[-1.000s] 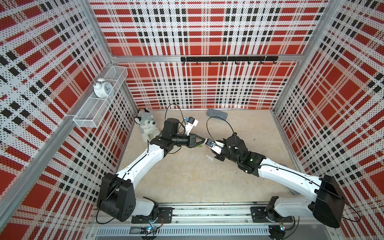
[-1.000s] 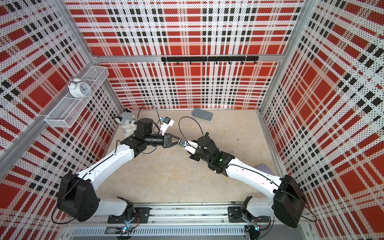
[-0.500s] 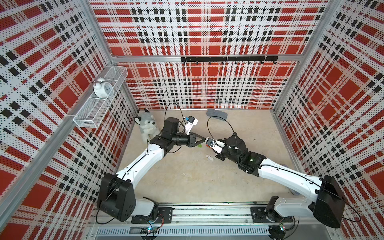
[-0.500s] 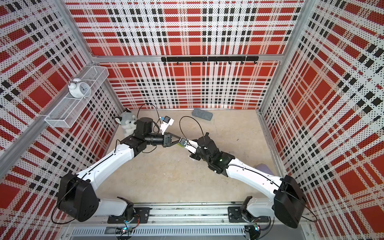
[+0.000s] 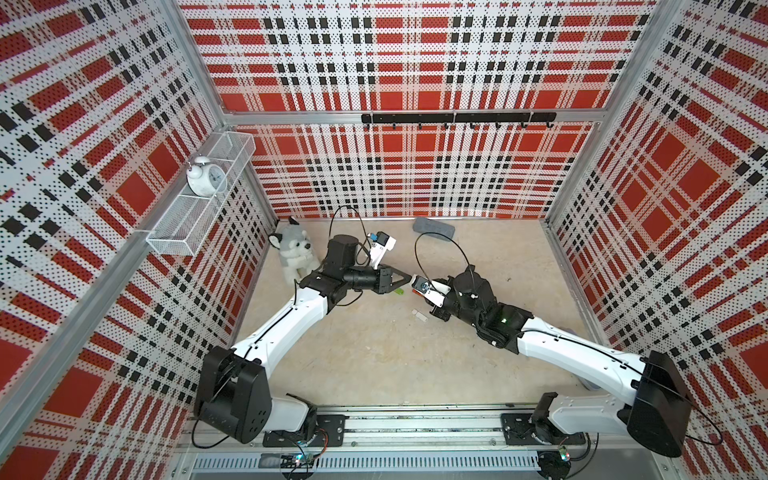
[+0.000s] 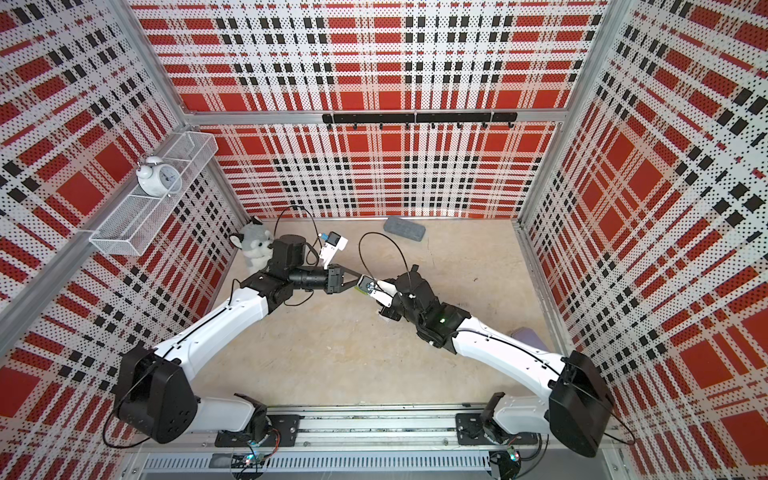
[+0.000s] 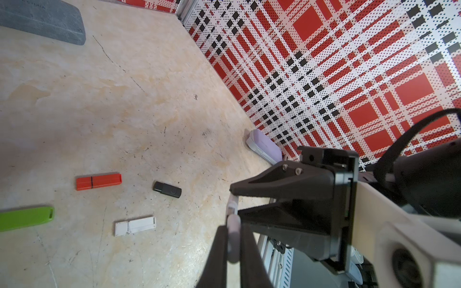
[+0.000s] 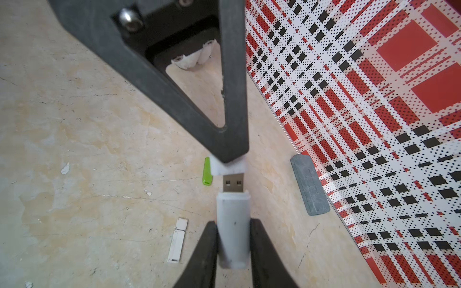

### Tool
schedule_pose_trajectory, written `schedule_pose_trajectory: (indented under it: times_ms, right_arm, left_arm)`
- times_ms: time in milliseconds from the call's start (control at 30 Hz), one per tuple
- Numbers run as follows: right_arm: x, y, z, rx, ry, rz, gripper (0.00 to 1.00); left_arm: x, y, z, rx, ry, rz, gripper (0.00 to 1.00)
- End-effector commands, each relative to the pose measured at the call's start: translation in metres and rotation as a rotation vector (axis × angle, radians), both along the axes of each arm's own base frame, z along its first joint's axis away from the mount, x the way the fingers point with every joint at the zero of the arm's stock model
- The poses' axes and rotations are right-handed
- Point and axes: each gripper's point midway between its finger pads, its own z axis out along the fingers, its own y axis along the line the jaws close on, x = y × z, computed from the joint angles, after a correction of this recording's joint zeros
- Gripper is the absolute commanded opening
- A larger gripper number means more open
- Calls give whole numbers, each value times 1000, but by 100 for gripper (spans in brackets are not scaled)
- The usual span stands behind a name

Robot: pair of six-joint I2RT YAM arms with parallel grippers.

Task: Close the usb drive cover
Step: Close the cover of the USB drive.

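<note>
Right wrist view gave you the clearest look: your right hand [image 8: 233, 223] pinched the white drive [image 8: 233, 212] by its body, its bare metal plug [image 8: 233, 183] pointing at the cap [image 8: 229, 167]. Your left hand [image 7: 233, 229] was clamped on that cap, gripping it at the fingertips. Plug and cap sat in line, the plug's tip right at the cap's mouth with none of it inside; whether they touched, you couldn't tell. In both top views the two hands met tip to tip above the bench [image 5: 374, 353]. A green stick [image 8: 207, 172] and a white stick [image 8: 178, 240] lay on the bench below.
</note>
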Motion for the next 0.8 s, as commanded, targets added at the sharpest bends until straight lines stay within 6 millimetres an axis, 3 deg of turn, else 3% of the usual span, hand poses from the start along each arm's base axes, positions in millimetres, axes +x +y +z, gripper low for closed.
schedule_pose_trajectory:
  times_ms: [0,767]
  right_arm:
    - [-4,4,20,52,-46,22,25]
    - [-10,8,25,68,-66,57,24]
  left_arm:
    - [0,-5,3,-3,-17,-23,0]
    - [-7,-11,6,-28,-8,-81,0]
